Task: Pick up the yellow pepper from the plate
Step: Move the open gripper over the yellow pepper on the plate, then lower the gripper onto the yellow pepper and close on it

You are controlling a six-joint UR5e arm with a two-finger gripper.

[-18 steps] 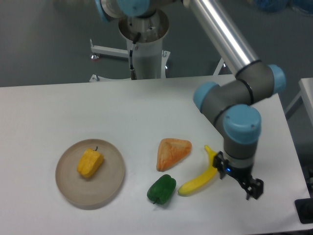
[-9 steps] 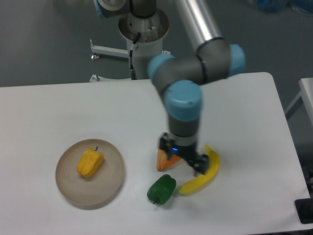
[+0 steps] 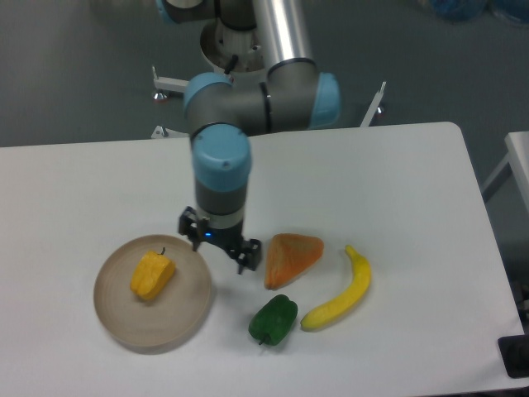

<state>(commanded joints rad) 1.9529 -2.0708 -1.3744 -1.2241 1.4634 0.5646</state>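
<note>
The yellow pepper (image 3: 152,275), small, blocky and orange-yellow with a short dark stem, lies on the round beige plate (image 3: 178,318) at the front left of the table. My gripper (image 3: 219,245) hangs above the plate's right rim, just right of the pepper and not touching it. Its two dark fingers stand apart with nothing between them, so it is open and empty.
An orange triangular wedge (image 3: 291,257) lies right of the gripper. A green pepper (image 3: 273,319) sits in front of it, and a long yellow banana (image 3: 340,291) lies further right. The arm's base post (image 3: 241,50) stands behind the table.
The arm has swept left across the table, from beyond the banana, over the wedge, to the plate's right rim. The gripper stayed open; no object moved.
</note>
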